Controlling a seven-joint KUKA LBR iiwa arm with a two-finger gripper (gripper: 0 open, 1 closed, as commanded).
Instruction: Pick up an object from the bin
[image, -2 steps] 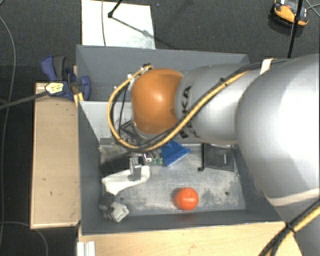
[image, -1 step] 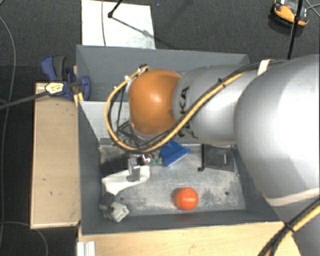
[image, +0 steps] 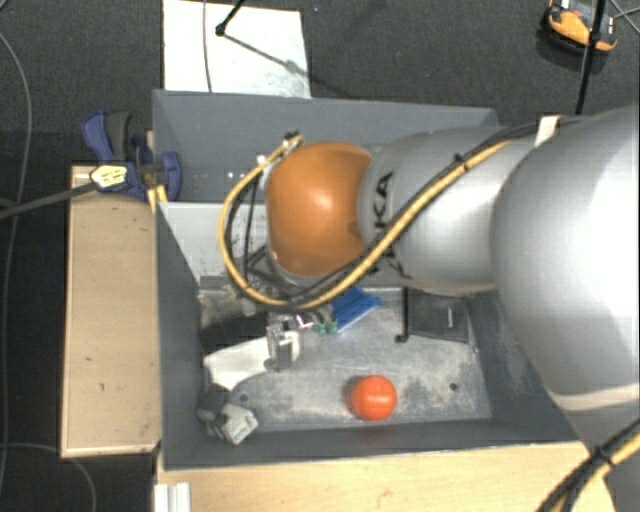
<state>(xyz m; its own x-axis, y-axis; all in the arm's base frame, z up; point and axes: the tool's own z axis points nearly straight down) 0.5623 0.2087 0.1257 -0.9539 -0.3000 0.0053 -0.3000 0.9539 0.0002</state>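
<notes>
Entry: gripper (image: 283, 346), hanging low over the left-centre of the bin floor. Its tip is sitting at the right-hand end of a white flat piece (image: 238, 362). This piece is lying on the floor near the left wall and stretching leftward from the tip. The two seem to be touching, though the wrist is shadowing that spot. Whether the gripper is standing open or closed cannot be told, nor whether it is gripping anything. Just right of it a blue block (image: 352, 308) is lying tilted, partly under the arm, with a small green bit (image: 326, 326) at its lower end. An orange ball (image: 373, 397) is resting toward the front wall, apart from the gripper. A grey-and-black part (image: 226, 414) is sitting in the front-left corner. A dark flat square (image: 438, 318) is lying further right. Surface: grey metal bin (image: 455, 398), its floor looking scuffed and speckled, with dark flooring (image: 400, 50) lying around it. Arm: a silver arm (image: 520, 230) is reaching in from the right across the back half of the bin. Its wrist is turning downward under a rounded orange cover (image: 315, 205), and a yellow-and-black cable (image: 238, 215) is looping around that cover.
</notes>
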